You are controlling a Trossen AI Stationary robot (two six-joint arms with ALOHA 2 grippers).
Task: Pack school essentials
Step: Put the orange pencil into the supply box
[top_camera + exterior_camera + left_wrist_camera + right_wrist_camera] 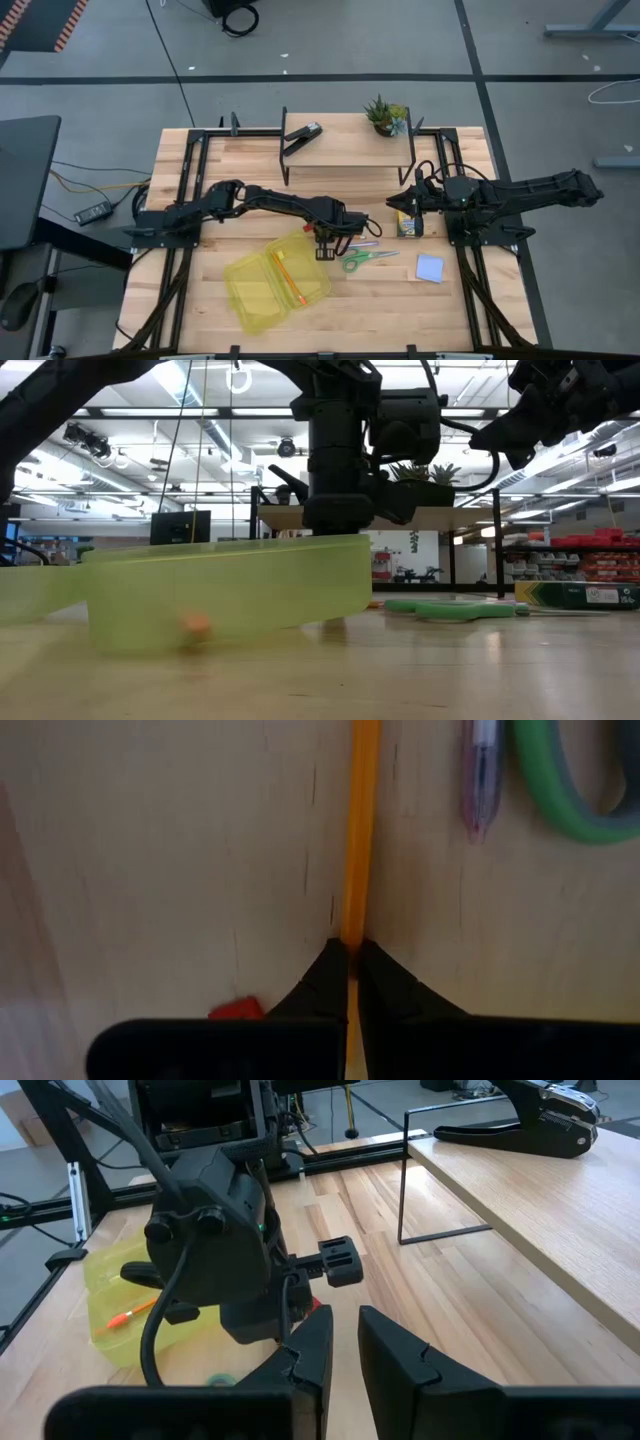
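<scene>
Orange pencil (358, 840) clamped between the left gripper (350, 965) fingers, at frame centre.
One purple pen (481, 775), one pair of green-handled scissors (366, 259), one red eraser (236, 1010) lie nearby; second pencil sits in yellow case (255, 295), lower left. Right gripper (343, 1345) hangs narrowly parted, empty.

We note a translucent yellow plastic case (275, 285) holding an orange pencil (288, 280), on a pale striped-grain wooden table (200, 300). Beside it lie green-handled scissors (362, 260), a purple pen with a clear barrel (481, 775), a tiny red eraser (235, 1010), a pale blue square notepad (429, 268) and a small yellow-green box (407, 224). The two arms are black, as is the stapler (303, 135) on the light wooden shelf (350, 152), next to a green potted plant (385, 115).
</scene>
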